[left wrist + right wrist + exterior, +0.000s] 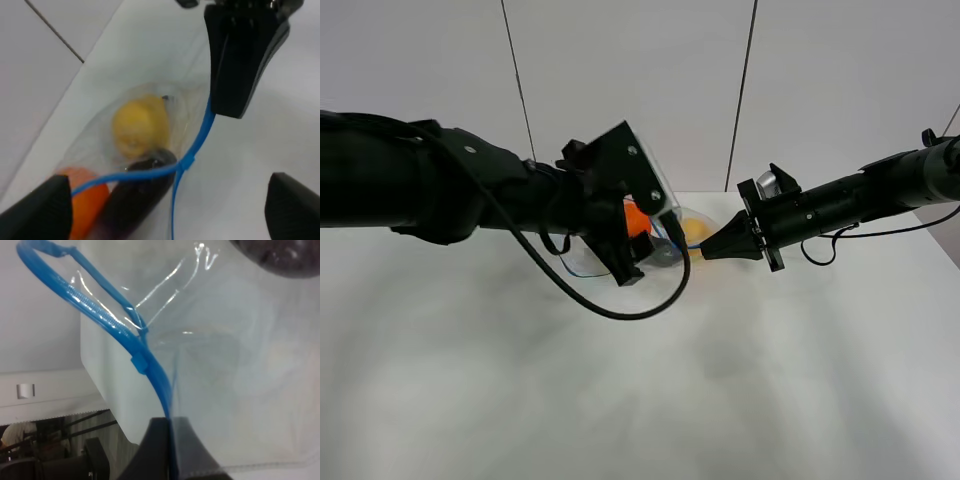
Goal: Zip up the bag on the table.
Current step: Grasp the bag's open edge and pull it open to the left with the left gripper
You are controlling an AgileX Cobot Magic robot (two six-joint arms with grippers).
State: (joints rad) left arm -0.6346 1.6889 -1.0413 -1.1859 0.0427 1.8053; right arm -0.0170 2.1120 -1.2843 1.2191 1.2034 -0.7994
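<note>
Far-centre on table [640, 400], bag [692, 228] sits betw. both arms, partly hidden under L arm. R gripper [708, 250] reaches in from right, jaws clamped tight on bag by its blue zip strip [200, 134]. L gripper [165, 210] hovers over bag w/ fingers [35, 210] spread wide, holding nothing. Slider [185, 163] is mid-strip; strip splits in two past it, on side away from R gripper. Inside: yellow fruit [140, 125], orange item [87, 200], dark purple veg [140, 190].

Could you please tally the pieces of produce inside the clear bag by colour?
Yellow piece: 1
Orange piece: 1
Dark purple piece: 1
Total in the bag: 3
</note>
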